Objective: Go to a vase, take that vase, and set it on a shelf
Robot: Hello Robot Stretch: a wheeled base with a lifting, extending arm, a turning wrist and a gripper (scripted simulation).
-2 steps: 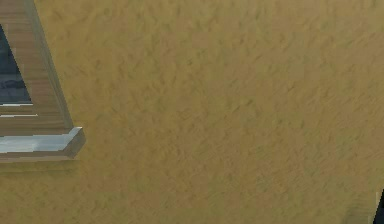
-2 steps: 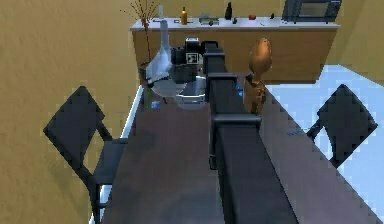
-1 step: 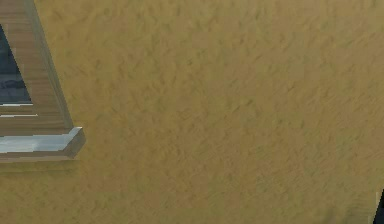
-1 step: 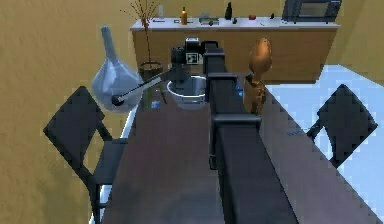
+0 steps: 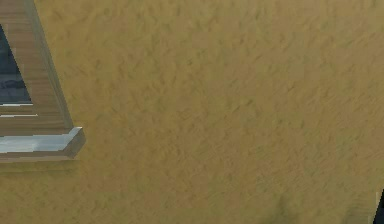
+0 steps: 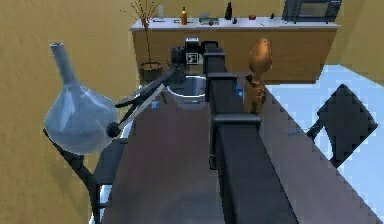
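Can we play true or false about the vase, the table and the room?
1. The vase is blue-grey. True.
2. The table is white. False: it is dark brown.
3. A potted plant stands by the counter. True.
4. The wall ahead is green. False: it is yellow.
5. The window is at the forward view's right. False: it is at its left.

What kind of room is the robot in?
Probably a kitchen with a dining area. A long dark table has a dark chair beside it, and a wooden counter along the far wall carries what looks like a microwave.
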